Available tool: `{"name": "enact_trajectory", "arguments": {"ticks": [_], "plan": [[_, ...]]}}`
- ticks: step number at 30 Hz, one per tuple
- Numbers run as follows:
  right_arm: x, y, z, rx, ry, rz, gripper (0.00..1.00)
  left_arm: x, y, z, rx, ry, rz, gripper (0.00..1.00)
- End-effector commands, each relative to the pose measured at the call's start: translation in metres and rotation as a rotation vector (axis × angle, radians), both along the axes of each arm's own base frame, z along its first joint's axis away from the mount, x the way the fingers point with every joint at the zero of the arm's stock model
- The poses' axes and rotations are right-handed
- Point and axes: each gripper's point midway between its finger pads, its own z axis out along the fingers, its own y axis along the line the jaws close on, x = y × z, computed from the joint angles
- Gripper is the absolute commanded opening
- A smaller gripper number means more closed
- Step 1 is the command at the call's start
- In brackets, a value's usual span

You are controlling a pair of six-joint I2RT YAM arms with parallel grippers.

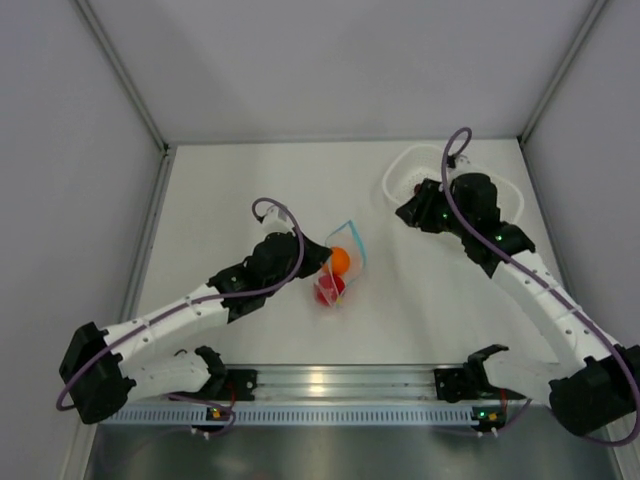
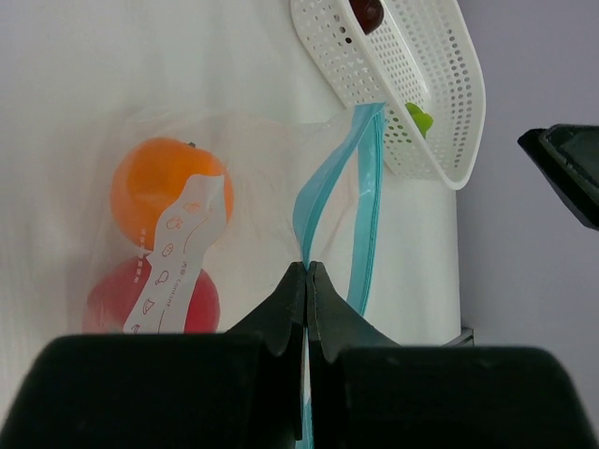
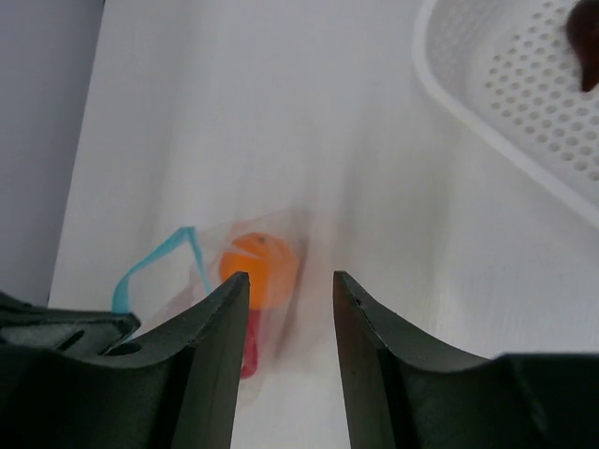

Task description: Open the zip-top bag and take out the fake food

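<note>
1. My left jaws are pressed together, pinching the light blue zip strip (image 2: 367, 178) at one edge of the zip-top bag (image 2: 262, 150). Just past my tips the two sides of the strip part, so the mouth of the bag gapes.
2. The bag lies on the white counter (image 1: 250, 190), about midway between my two arms.
3. Two pieces of the fake food are inside the clear plastic, touching each other. The red ball (image 2: 154, 304) is nearer to me and the orange ball (image 2: 159, 187) is just beyond it. A white printed label (image 2: 178, 248) on the bag crosses in front of both.
4. My right jaws are spread with nothing between them. They hang above the counter, well apart from the bag and turned toward it, beside the near-left rim of the basket.
5. The white perforated basket (image 2: 440, 84) sits at the far right of the counter. The lime-green piece (image 2: 421, 119) and the dark maroon piece (image 2: 367, 11) lie in it, apart from each other.
</note>
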Motion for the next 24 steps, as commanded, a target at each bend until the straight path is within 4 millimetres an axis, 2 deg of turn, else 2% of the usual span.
{"name": "enact_trajectory", "arguments": {"ticks": [1, 2, 3, 4, 8, 9, 11, 16, 21, 24], "plan": [[-0.019, 0.042, 0.019, 0.098, -0.047, 0.113, 0.41, 0.007, -0.009, 0.026, -0.064, -0.034, 0.005, 0.00], [-0.029, 0.059, 0.018, 0.108, -0.042, 0.156, 0.41, 0.007, -0.010, 0.025, -0.065, -0.030, 0.006, 0.00], [-0.030, 0.061, 0.018, 0.101, -0.048, 0.141, 0.40, 0.007, -0.010, 0.024, -0.066, -0.027, 0.008, 0.00], [-0.041, 0.075, 0.017, 0.111, -0.045, 0.176, 0.40, 0.007, -0.011, 0.023, -0.068, -0.023, 0.009, 0.00], [-0.053, 0.102, 0.017, 0.124, -0.057, 0.202, 0.37, 0.009, -0.015, 0.019, -0.072, -0.010, 0.008, 0.00], [-0.050, 0.106, 0.014, 0.115, -0.061, 0.185, 0.36, 0.008, -0.015, 0.019, -0.075, -0.009, 0.006, 0.00], [-0.058, 0.127, 0.005, 0.115, -0.031, 0.228, 0.35, 0.009, -0.016, 0.017, -0.077, -0.003, 0.011, 0.00], [-0.055, 0.145, -0.007, 0.114, -0.017, 0.208, 0.32, 0.009, -0.015, 0.014, -0.086, 0.011, 0.024, 0.00], [-0.046, 0.150, -0.021, 0.106, -0.001, 0.121, 0.32, 0.009, -0.013, 0.018, -0.114, 0.017, 0.046, 0.00], [-0.044, 0.157, -0.028, 0.121, 0.021, 0.094, 0.29, 0.009, -0.010, 0.013, -0.128, 0.036, 0.077, 0.00]]}}
